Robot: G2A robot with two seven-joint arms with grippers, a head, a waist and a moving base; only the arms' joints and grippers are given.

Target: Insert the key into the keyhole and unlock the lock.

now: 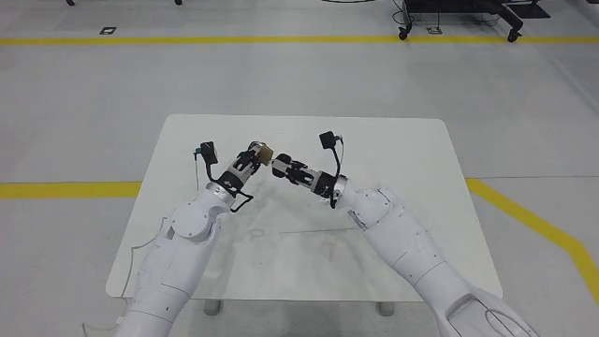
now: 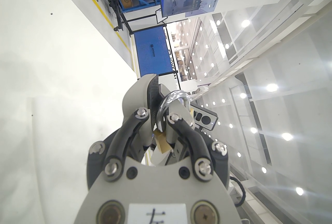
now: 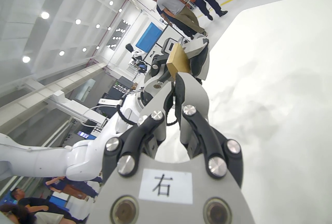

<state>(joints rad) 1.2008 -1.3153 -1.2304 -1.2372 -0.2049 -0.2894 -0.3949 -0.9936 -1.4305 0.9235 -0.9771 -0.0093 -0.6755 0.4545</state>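
Top view: my left arm (image 1: pixel 187 225) runs up from the lower left of the frame and my right arm (image 1: pixel 412 243) from the lower right. The wrists bend inward and meet mid-frame. My left gripper (image 1: pixel 255 158) has its fingers clamped on the lock (image 1: pixel 266 155), tips toward frame right. My right gripper (image 1: pixel 280 166) has its fingers pressed together, tips toward frame left, just beside the other's.

My top camera looks steeply down on the table (image 1: pixel 402 140) from above my arms. Wrist cameras sit close behind my left gripper (image 2: pixel 166 98) and right gripper (image 3: pixel 176 83), facing along them; all share the padlock (image 1: pixel 266 155).
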